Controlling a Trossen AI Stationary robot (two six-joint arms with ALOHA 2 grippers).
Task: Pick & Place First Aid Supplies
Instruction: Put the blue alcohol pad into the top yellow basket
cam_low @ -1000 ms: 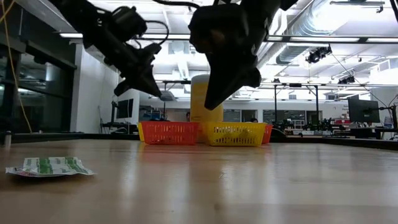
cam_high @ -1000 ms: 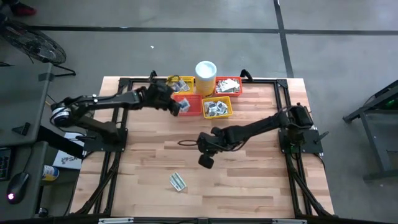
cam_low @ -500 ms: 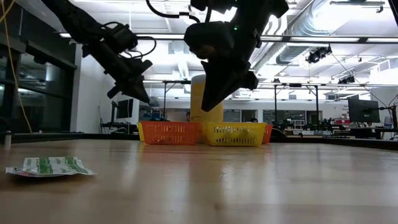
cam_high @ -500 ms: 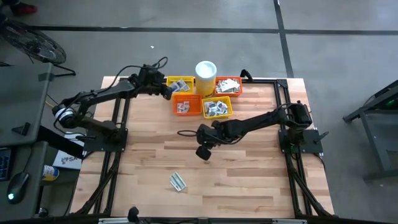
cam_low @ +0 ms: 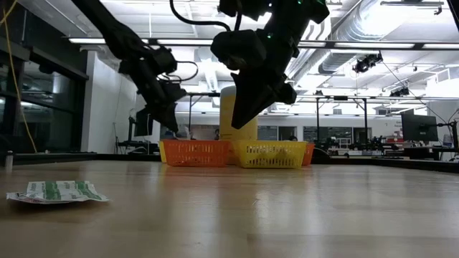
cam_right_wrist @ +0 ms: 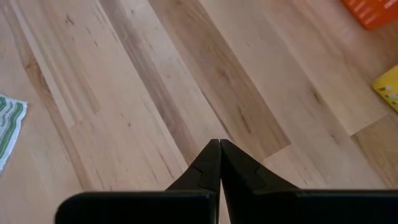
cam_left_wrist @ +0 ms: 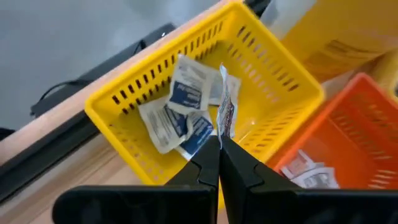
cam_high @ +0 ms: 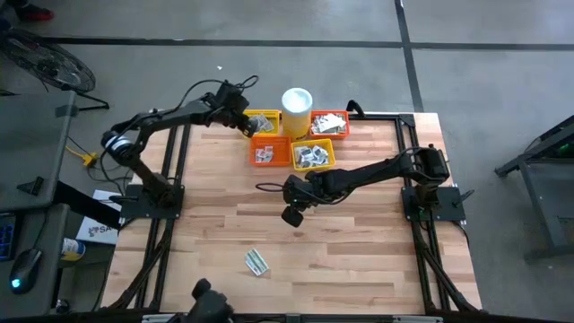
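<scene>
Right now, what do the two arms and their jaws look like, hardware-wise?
Both arms are matte black with jointed tubular links. The left arm trails loose black cables near its wrist and has a pale band at its elbow joint. The right arm shows a small green light in the low view. Each ends in two dark tapered fingers.

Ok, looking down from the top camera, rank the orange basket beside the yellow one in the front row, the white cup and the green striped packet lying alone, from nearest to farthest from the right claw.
1. The orange basket, toward the table's far edge from the right claw.
2. The green striped packet, alone on the near side of the table.
3. The white cup, at the far edge, behind the baskets.
</scene>
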